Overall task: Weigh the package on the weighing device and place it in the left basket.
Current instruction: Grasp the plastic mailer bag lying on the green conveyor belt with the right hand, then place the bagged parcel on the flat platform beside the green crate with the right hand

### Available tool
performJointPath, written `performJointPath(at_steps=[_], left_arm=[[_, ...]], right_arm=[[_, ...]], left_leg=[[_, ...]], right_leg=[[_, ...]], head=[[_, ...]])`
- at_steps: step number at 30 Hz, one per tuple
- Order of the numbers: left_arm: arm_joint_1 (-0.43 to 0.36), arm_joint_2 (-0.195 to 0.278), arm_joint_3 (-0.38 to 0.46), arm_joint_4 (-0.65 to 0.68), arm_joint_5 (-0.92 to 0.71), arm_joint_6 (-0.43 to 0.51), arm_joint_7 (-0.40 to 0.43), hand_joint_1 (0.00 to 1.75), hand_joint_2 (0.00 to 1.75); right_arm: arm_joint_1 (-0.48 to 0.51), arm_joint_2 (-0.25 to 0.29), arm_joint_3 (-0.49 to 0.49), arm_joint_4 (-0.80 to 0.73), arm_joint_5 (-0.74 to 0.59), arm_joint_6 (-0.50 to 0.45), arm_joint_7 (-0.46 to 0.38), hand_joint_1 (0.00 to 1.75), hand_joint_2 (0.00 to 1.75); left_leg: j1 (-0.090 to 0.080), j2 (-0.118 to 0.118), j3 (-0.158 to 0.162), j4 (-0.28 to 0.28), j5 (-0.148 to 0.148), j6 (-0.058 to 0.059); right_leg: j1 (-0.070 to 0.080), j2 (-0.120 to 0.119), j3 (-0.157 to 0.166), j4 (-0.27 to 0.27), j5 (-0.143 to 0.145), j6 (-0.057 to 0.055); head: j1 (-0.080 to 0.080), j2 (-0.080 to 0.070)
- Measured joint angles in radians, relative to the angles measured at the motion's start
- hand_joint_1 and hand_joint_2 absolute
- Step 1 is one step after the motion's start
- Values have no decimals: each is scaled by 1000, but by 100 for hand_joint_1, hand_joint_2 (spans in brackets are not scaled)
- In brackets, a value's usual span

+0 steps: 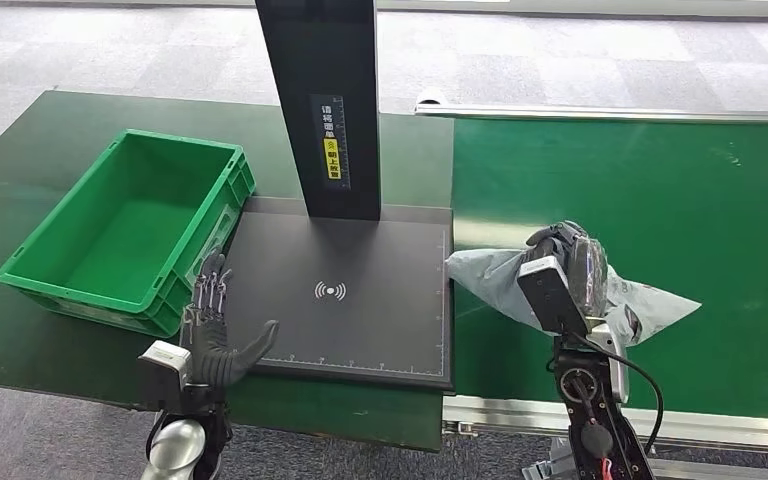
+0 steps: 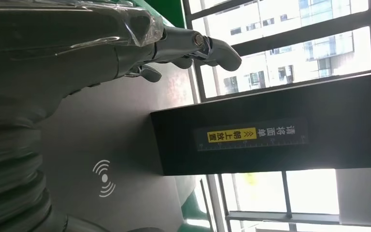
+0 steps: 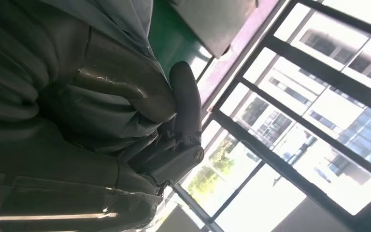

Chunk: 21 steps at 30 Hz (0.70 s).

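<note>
Silver forearms rise from the lower edge of the head view, at a green-topped table [image 1: 20,190] that abuts a green conveyor belt [image 1: 660,190]. Across the table's right half lies the weighing device [image 1: 360,330], a flat black platform printed with a white wireless symbol and backed by a tall black post [image 1: 328,100] bearing a yellow label. To its left, touching the platform's corner, stands the green basket [image 1: 125,225], an open plastic crate with nothing visible inside. Above the belt just right of the platform's edge hangs the package [image 1: 490,275], a grey plastic mailer bag, crumpled and lifted. The right hand [image 1: 570,262] grasps it from the near side, dark fingers [image 3: 186,104] and thumb closed into the grey film, as the right wrist view shows at close range. The left hand [image 1: 218,335] hovers over the platform's near-left corner beside the basket, released and holding nothing, fingers extended and thumb spread toward the symbol. In the left wrist view, those fingers [image 2: 212,48] point toward windows beyond the post.
</note>
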Motion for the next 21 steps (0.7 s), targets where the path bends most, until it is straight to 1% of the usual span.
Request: performJointPath(at_steps=[2,5,9,12,15,21], left_arm=[[-9,0,6,-3,-1,3,-3,0,175],[-33,0,21,-5,-1,6,-4,0,175],[-67,2,48,-5,1,12,-7,0,175],[-88,9,69,-5,13,27,-17,0,175],[-102,18,90,-5,23,39,-22,0,175],[-132,32,130,-1,37,50,-23,0,175]], right_arm=[[-42,-1,21,-10,-25,49,7,175,175],[-136,6,59,9,-62,133,29,175,175],[-282,41,109,103,-95,201,58,175,175],[-384,84,143,208,-121,234,69,175,175],[-462,135,173,322,-143,251,75,175,175],[-547,247,216,546,-171,268,81,175,175]], left_leg=[[0,0,0,0,0,0],[0,0,0,0,1,-1],[0,0,-1,0,2,-1],[0,0,-1,0,3,-1],[1,0,-1,0,3,-1],[2,0,-4,0,3,-1]], right_leg=[[0,0,0,0,0,0],[0,0,0,1,1,-1],[0,0,-1,1,2,-1],[1,0,-1,1,2,-1],[1,0,-2,1,2,-1],[2,0,-4,2,2,-1]], head=[[0,0],[0,0],[0,0],[0,0],[0,0],[0,0]])
